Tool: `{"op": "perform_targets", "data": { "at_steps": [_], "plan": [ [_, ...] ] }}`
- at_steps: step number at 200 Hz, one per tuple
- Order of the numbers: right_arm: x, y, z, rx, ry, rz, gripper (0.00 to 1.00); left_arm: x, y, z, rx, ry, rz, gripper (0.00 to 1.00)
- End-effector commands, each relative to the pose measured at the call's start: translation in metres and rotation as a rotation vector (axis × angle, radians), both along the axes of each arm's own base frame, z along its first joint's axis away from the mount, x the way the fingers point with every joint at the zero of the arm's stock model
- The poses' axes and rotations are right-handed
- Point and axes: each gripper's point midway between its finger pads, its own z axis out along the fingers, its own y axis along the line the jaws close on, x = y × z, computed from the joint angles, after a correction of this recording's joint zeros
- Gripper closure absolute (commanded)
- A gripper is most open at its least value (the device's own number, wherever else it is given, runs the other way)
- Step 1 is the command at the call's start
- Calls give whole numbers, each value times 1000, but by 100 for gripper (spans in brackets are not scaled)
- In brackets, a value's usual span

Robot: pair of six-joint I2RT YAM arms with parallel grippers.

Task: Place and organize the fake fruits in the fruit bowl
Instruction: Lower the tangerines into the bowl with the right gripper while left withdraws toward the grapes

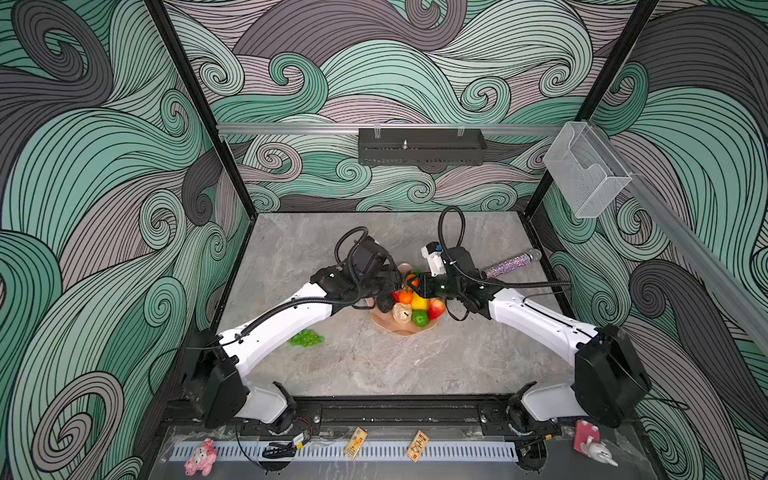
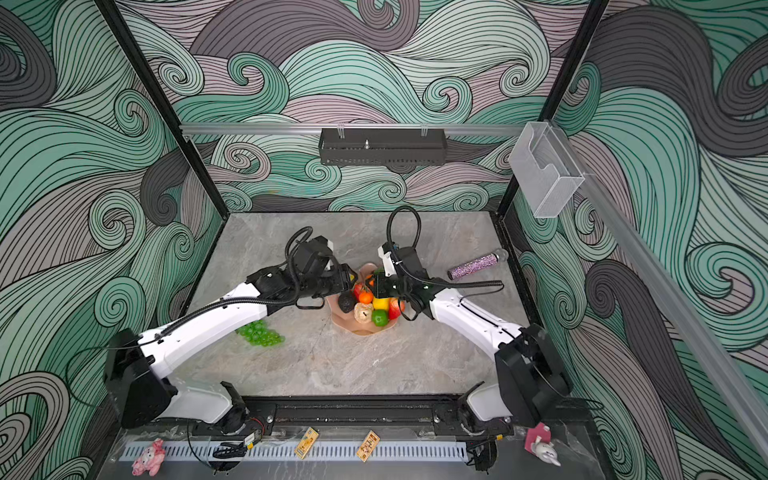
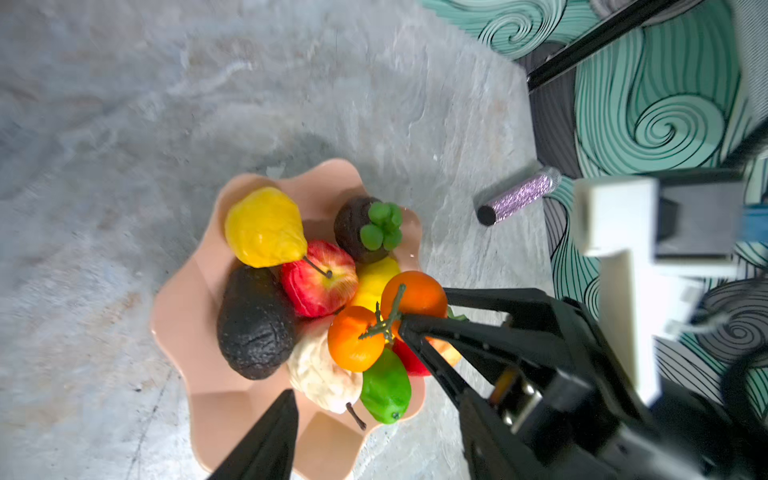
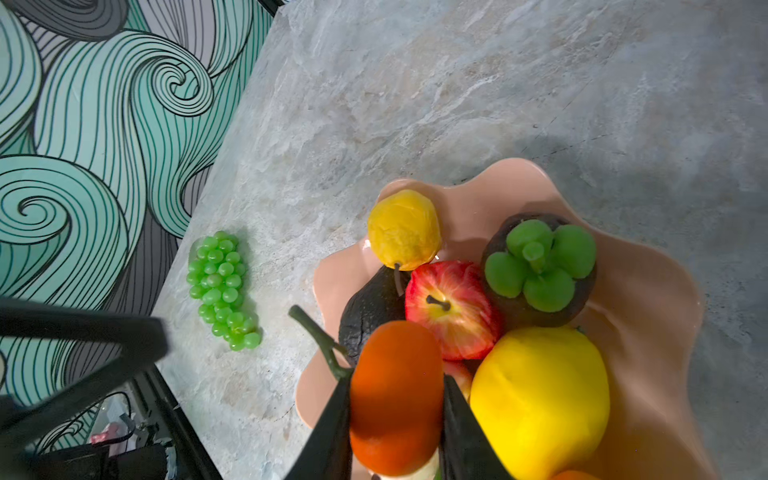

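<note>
The grey marble-patterned tabletop (image 1: 374,365) carries the shallow salmon-pink scalloped fruit bowl (image 3: 183,316) near its middle. The bowl is piled with glossy plastic fruits, among them a dark avocado (image 3: 255,324) and a red apple (image 3: 320,278). The left gripper (image 1: 390,291) hovers over the bowl's left side with its jaws spread and empty. The right gripper (image 4: 397,386) is clenched on one orange of the stemmed orange pair (image 3: 355,338), above the pile. The green plastic grape bunch (image 4: 222,291) lies near the tabletop's left edge, well apart from the bowl.

Step in hand, as judged: setting the orange pair into the bowl. The next move calls for a low release into a stable hollow of the pile. The grape bunch remains to be fetched.

The right wrist view shows the grip and the whole grape bunch. The left wrist view omits the bunch but shows the green stem joining both oranges. In both top views the wrists hide the grip.
</note>
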Motion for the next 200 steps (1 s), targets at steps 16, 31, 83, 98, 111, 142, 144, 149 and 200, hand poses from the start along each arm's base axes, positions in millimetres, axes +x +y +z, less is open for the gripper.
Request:
{"op": "perform_targets", "data": {
  "at_steps": [16, 31, 83, 98, 111, 142, 144, 149, 200],
  "plan": [
    [25, 7, 12, 15, -41, -3, 69, 9, 45, 20, 26, -122, 98, 32],
    [31, 10, 15, 9, -42, -1, 69, 8, 60, 14, 38, -116, 122, 32],
    [45, 16, 2, -71, 10, 20, 68, -1, 97, -2, 53, -95, 196, 31],
    [49, 17, -2, -92, 22, 24, 68, -2, 105, -4, 53, -97, 210, 31],
    [51, 18, -5, -108, 31, 28, 68, -3, 111, -4, 53, -97, 219, 31],
    [53, 14, -13, -156, 45, 21, 65, -5, 121, -6, 57, -91, 236, 31],
    [54, 13, -14, -160, 45, 18, 65, -5, 121, -6, 57, -92, 237, 31],
    [53, 12, -15, -165, 44, 16, 64, -5, 122, -6, 57, -92, 240, 31],
    [55, 9, -24, -197, 59, 9, 56, -4, 129, -8, 56, -88, 256, 31]
  ]
}}
